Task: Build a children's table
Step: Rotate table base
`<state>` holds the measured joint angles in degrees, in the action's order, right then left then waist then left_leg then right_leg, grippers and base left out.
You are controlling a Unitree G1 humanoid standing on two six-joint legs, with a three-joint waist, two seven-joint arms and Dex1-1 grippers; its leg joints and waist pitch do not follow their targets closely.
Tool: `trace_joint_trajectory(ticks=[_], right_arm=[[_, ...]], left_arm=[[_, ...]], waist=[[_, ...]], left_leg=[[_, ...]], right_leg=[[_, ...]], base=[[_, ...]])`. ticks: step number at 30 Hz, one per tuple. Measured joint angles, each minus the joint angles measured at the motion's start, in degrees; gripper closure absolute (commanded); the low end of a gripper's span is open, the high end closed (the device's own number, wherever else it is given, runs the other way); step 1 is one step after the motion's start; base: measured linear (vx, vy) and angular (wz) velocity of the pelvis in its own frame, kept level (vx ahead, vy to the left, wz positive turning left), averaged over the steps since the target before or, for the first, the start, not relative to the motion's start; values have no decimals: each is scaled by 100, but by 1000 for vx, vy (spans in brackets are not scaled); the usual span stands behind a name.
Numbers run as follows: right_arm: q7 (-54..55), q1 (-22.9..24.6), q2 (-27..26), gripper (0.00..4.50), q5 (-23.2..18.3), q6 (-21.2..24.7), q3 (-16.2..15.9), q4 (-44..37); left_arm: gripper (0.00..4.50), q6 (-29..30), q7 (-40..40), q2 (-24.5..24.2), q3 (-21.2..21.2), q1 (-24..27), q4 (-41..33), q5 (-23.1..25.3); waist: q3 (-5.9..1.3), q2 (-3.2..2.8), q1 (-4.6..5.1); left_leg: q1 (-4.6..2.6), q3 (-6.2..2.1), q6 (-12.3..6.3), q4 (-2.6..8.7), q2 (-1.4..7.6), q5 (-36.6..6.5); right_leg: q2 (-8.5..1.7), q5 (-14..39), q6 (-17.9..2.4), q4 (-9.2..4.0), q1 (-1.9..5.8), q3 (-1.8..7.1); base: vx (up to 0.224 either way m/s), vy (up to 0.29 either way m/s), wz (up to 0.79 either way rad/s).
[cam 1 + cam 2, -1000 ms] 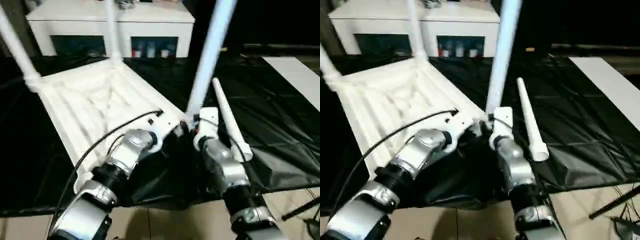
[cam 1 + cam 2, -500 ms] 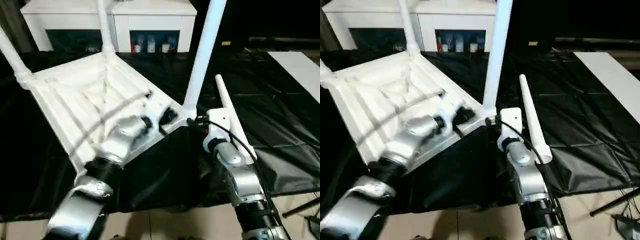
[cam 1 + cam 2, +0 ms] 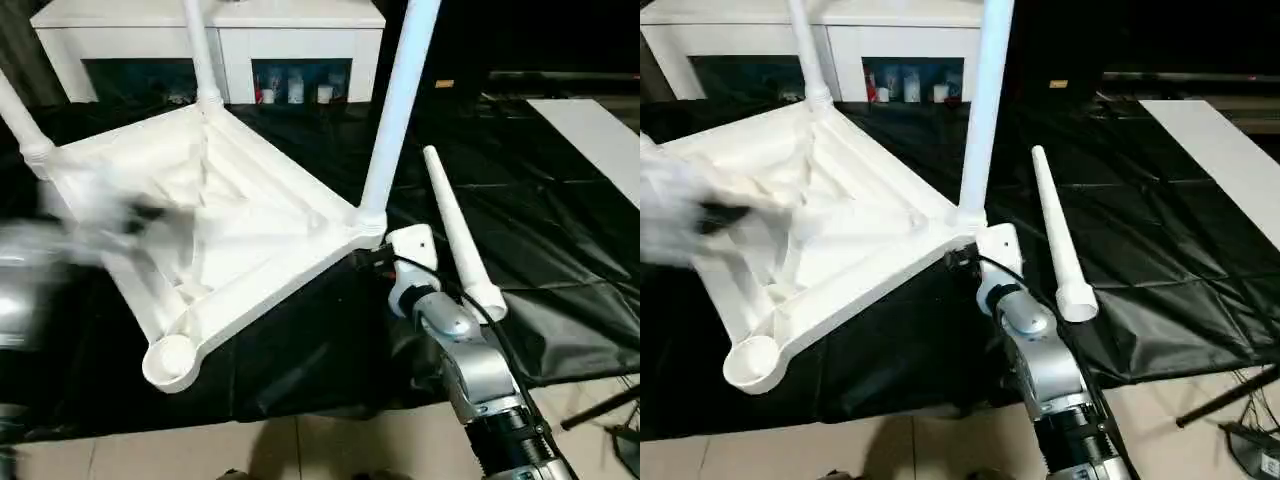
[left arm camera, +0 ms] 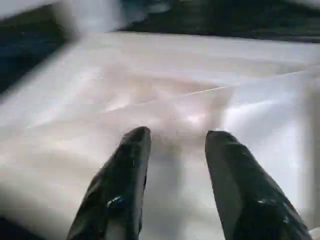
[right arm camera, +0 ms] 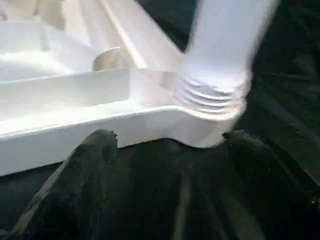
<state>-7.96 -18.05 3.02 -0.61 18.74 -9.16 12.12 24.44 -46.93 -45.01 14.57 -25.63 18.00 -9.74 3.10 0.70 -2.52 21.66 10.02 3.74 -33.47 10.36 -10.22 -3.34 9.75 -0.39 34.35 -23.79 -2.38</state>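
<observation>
The children's table (image 3: 230,235) is lying upside down on a black sheet (image 3: 560,220) spread over a work table, its ribbed underside facing up. Three white legs are standing in its corner sockets: one at the far left (image 3: 20,120), one at the far middle (image 3: 198,50) and one at the right corner (image 3: 398,100). The near socket (image 3: 170,358) is sitting empty. A fourth leg (image 3: 456,228) is lying loose on the sheet just right of the table, its wide end pointing near.

The right gripper (image 5: 167,137) is hovering just near the right corner, its fingers (image 5: 90,155) standing wide apart on either side of the socket without touching it, holding nothing. The left gripper (image 4: 175,137) is hanging over the table's left part, appearing as a blur in the head views; its fingers (image 4: 127,165) are standing partly apart over the white underside, with nothing between them.

A white cabinet (image 3: 210,30) with glass doors is standing at the far side.
</observation>
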Motion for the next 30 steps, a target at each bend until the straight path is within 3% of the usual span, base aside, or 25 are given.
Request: trace_joint_trajectory(ticks=[3,9,15,22,30], right_arm=[[-15,-2,-44,64,40,44,-104,0],[-71,-5,0,64,65,204,-172,61],[-146,-33,-56,64,105,206,-208,284],[-334,-454,-195,64,99,59,-257,1076],[-511,-685,-286,64,100,-110,-244,1558]], left_arm=[[207,68,225,-71,71,192,188,105],[203,764,582,-531,-361,751,427,586],[203,1171,278,-211,-900,935,197,647],[203,1482,101,102,-1328,959,-505,501],[203,1919,18,977,-1807,947,-1348,227]], waist=[[0,8,-86],[-7,29,-67],[-8,38,-70],[-7,36,-74],[-12,48,-57]], left_leg=[[5,1,-2,-4,-5,-1],[-12,0,2,-6,-3,2],[-47,0,5,-8,-2,3],[-55,-1,5,-8,-3,3],[-60,0,8,-14,-2,6]], right_leg=[[-3,2,3,0,3,8],[-1,1,2,12,10,10],[-1,1,1,12,44,11],[-2,-1,-2,16,51,10],[-2,-2,-3,28,55,10]], base=[[0,0,0],[0,0,0],[0,0,0],[0,0,0],[0,0,0]])
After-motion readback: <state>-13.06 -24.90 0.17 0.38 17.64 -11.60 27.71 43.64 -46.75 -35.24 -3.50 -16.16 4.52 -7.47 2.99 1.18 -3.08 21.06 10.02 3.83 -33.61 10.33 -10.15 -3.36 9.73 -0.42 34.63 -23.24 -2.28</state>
